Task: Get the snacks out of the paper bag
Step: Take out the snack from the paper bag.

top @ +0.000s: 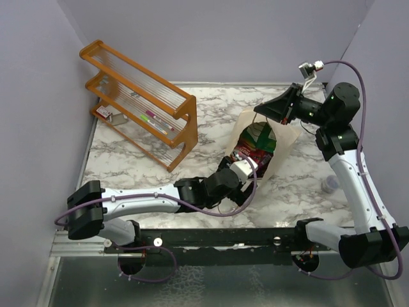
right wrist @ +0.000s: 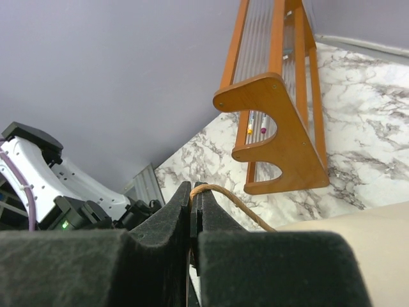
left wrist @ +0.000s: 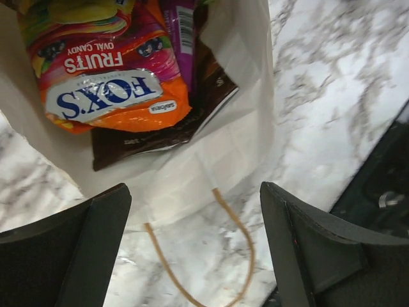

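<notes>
The left gripper is released, its two dark fingers spread wide with paper, marble and the lower string handle showing between them. Straight ahead of its fingertips is the open mouth of the paper bag, which lies on its side on the marble table. Just beyond the fingertips, inside that mouth, sits the orange-red Fox's fruit candy bag. A dark brown packet lies beneath it, with its edge the nearest snack to the gripper. A purple packet runs along the candy bag on the right-finger side. The lower string handle loops out onto the table between the two fingers. Seen from above, a green packet lies deeper in the bag, past the candy bag from this gripper.

The right gripper is clenched on the upper string handle. The cord is pinched at the very tips of its jaws and arcs away to its right, down towards the bag's beige wall. Beyond this gripper an orange wooden slatted rack stands on the table, with pens lying on a shelf. A small clear round cap rests on the marble beside the right arm, well apart from both grippers
</notes>
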Controlling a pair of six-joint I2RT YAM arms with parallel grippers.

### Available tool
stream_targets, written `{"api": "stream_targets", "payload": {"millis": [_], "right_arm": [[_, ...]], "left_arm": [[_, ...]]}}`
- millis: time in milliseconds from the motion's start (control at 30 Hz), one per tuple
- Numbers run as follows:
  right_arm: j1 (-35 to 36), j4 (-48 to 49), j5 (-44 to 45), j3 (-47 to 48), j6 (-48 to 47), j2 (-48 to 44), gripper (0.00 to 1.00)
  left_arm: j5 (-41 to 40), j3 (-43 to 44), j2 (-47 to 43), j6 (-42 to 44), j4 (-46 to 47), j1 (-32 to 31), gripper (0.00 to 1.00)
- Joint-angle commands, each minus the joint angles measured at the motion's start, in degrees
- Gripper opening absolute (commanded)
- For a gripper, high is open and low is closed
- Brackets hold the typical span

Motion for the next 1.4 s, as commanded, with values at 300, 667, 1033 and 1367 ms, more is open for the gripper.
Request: {"api": "stream_targets", "payload": {"millis": [300, 667, 1033, 1367], "right_arm": [[0.21, -0.7, 1.79, 2.95, -2.72, -2.89, 0.01], [0.21, -3.26, 0.68, 3.73, -5.3, -2.93, 0.01], [0.19, -5.44, 0.63, 4.37, -7.36, -3.3, 0.01], [0.21, -6.02, 1.04, 4.12, -7.91, -3.38, 0.01]], "left_arm": [[-0.71, -5.62, 4.87, 39.24, 23.21, -0.24, 0.77], [-1.59, -6.59, 16.03, 58.65, 37.23, 2.29, 0.65], [2.03, -5.02, 22.24, 61.19, 42.78, 6.04, 0.57], [5.66, -2.96, 24.37, 61.47, 44.96, 6.36, 0.44]]}}
